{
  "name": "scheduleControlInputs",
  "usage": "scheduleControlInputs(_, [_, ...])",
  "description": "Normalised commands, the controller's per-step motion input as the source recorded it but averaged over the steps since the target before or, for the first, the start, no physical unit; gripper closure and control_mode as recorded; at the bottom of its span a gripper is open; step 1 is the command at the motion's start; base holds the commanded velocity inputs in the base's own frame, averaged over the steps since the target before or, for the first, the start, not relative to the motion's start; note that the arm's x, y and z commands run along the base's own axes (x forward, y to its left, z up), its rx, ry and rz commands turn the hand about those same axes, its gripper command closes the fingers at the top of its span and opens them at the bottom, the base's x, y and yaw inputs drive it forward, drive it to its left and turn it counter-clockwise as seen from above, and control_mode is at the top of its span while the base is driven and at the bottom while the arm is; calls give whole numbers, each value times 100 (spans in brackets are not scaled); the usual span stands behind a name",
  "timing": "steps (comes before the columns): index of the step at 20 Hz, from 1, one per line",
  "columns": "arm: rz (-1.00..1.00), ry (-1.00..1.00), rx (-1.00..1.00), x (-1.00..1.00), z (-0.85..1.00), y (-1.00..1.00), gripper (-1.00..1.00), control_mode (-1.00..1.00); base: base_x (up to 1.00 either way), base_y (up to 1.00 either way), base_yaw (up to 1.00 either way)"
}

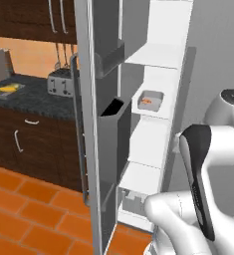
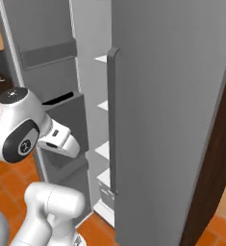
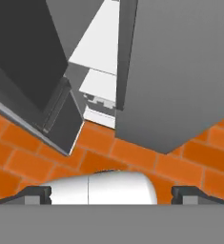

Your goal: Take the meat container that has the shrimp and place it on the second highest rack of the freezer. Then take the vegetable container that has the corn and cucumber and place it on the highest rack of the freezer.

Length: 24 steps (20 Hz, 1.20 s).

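Left base view, going left to right: the vegetable container (image 1: 8,89) with the corn (image 1: 7,89) sits on the dark counter (image 1: 34,97) at 9 o'clock; the cucumber can't be made out at this size. A toaster (image 1: 61,83) stands just right of it on the same counter. The freezer (image 1: 138,99) has its left door (image 1: 91,124) swung open, door bins facing in. Inside, the meat container (image 1: 151,101) with the shrimp (image 1: 147,101) rests on the second highest rack (image 1: 153,110), a little right of centre, about 1 o'clock. The highest rack (image 1: 156,56) is above it at 12 o'clock, bare. The white arm fills 4 to 5 o'clock.

Right base view: arm at 8 o'clock, open door at 10 o'clock, white shelf edges near centre, closed grey door on the right.

Hand view: the gripper (image 3: 111,194) at 6 o'clock, jaws spread wide, holding nothing, pointing down at the orange tile floor (image 3: 147,159) near the freezer base.
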Motion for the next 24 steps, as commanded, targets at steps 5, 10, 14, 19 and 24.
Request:
scheduleControlInputs(5, [0, 0, 0, 0, 0, 0, -100, 100, -58, -17, 91])
scheduleControlInputs(10, [0, 0, 0, 0, 0, 0, -100, 100, -38, 4, 100])
scheduleControlInputs(14, [0, 0, 0, 0, 0, 0, -100, 100, -14, 13, 100])
scheduleControlInputs(19, [0, 0, 0, 0, 0, 0, -100, 100, 13, 0, 78])
scheduleControlInputs(24, [0, 0, 0, 0, 0, 0, -100, 100, 90, 4, 20])
